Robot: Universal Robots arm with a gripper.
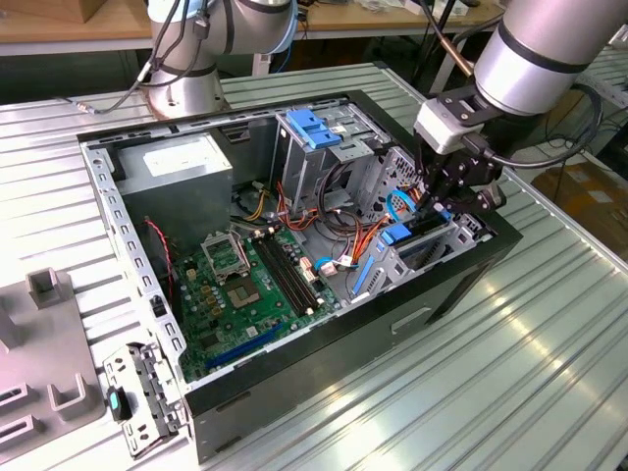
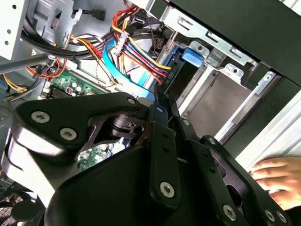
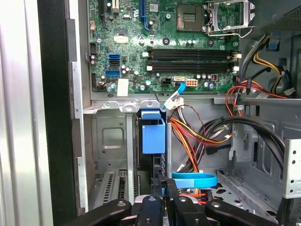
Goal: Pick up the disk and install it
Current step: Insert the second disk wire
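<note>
My one gripper (image 1: 439, 208), right of centre in the exterior view, is clamped edge-on around the single disk (image 3: 153, 136) standing in the open computer case (image 1: 294, 383).

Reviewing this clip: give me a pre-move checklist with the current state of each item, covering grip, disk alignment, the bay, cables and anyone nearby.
1. Grip: the gripper is closed on the disk, which is seen edge-on. Ok.
2. Alignment: in the first wrist view the disk stands upright, parallel to the metal bay walls. Ok.
3. Seating: the disk is partly inside the bay, but how deep it sits is hidden. Cannot tell.
4. Cables: the blue cable loop and the coloured wires lie right beside the disk. Contact: cannot tell.
5. People: a hand rests just outside the case. Not ok.
</note>
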